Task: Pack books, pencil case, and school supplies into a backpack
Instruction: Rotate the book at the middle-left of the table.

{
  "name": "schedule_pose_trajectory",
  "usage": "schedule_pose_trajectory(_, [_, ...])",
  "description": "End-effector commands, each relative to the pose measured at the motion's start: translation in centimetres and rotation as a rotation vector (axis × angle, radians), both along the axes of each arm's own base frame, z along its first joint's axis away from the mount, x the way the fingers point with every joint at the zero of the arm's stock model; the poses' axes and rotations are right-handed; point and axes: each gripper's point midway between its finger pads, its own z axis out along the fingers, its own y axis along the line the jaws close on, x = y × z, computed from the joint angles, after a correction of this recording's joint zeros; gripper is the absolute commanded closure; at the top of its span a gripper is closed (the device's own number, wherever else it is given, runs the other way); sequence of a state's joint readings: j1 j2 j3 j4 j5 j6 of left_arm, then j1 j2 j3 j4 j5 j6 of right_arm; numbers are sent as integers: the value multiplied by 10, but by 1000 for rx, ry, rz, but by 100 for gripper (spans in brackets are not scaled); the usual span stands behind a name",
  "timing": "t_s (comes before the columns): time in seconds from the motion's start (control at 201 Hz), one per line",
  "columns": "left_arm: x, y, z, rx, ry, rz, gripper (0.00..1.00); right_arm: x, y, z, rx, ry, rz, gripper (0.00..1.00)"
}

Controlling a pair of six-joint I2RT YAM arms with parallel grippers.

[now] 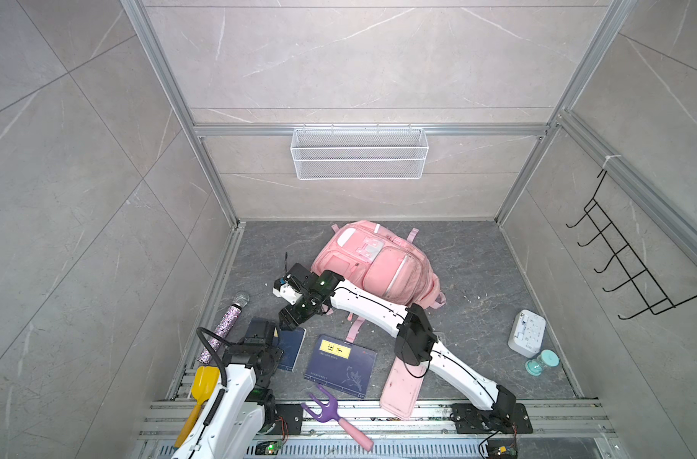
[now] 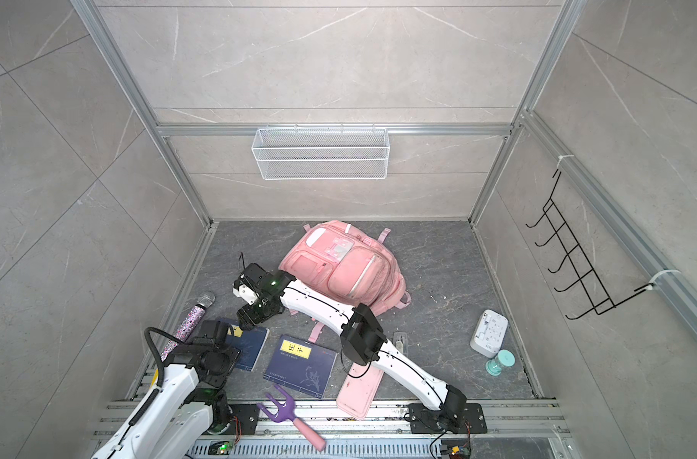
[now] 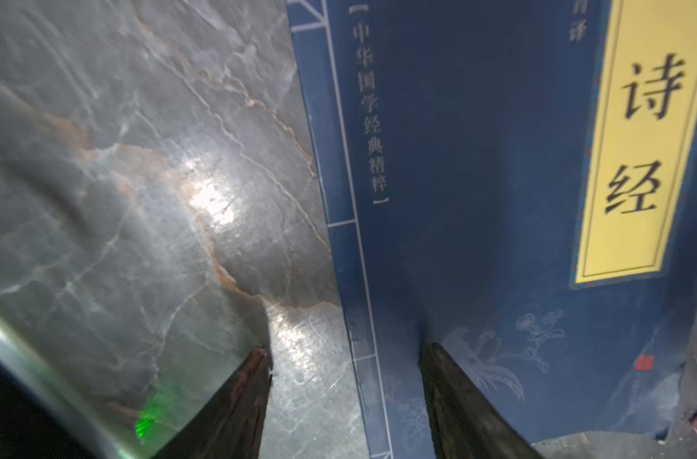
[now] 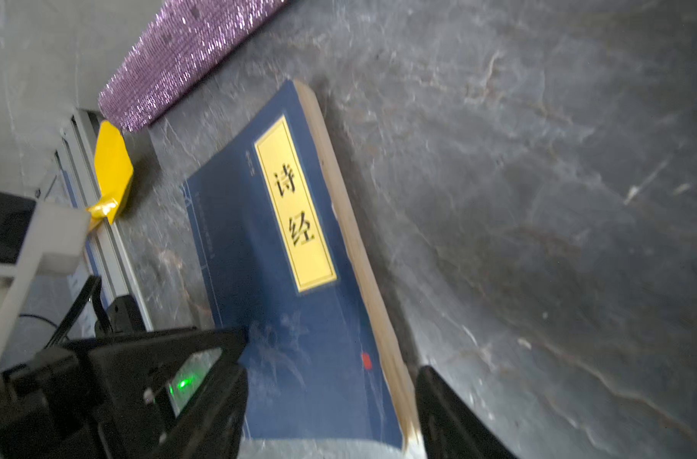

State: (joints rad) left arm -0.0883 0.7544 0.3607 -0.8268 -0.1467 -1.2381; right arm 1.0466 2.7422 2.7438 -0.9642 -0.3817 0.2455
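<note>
Backpack: you have the pink backpack [image 1: 378, 264] lying front-up on the dark marbled surface [image 1: 478, 274]. It is at the centre of both top views, toward the back wall, and the right arm crosses its lower-left edge.
Pencil case: the pale pink pencil case [image 1: 400, 391] lies flat at lower centre-right. Its near end sits over the metal rail and its far end is under the right arm.
First book: the first book [image 1: 340, 365] lies flat at lower centre with its cover fully showing, just left of the pencil case. A purple fork [image 1: 323, 409] is at its near edge.
Second book: the second book [image 1: 293, 349] lies flat left of the first, partly hidden by both grippers.
Left gripper: your left gripper [image 3: 344, 349] has its jaws apart, low at the second book's spine edge. One finger is over the cover and one over bare surface.
Right gripper: your right gripper [image 4: 331, 353] has its jaws apart at that book's page edge, with nothing clamped. You cannot tell whether a finger touches the book.
School supplies: in a top view, the small clear packet [image 2: 401, 341] lies just beyond the right arm's elbow, between the backpack and the pencil case.
</note>
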Motion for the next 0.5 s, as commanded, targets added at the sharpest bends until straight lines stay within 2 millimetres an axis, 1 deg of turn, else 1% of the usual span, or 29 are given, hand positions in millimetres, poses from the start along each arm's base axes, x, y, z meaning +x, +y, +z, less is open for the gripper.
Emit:
schedule_pose_trajectory(0.0, [7,0,-1,-5,-44,-5,36,-14,-10,-22,-79,57,14,32])
schedule_pose_trajectory(0.08, [9,-2,-6,-18,-40,-8,36,-15,-10,-31,-88,74,9,33])
schedule_pose_trajectory(0.179, [15,-4,-7,-25,-44,-22,36,-18,-14,-45,-122,94,9,35])
schedule_pose_trajectory(0.289, [23,-7,-10,-43,-48,-41,36,-19,-19,-52,-148,87,6,38])
schedule_pose_trajectory(0.363, [28,-10,-12,-56,-52,-55,36,-19,-25,-55,-175,78,3,44])
schedule_pose_trajectory(0.493, [38,-15,-14,-74,-71,-86,37,-22,-37,-64,-240,78,2,59])
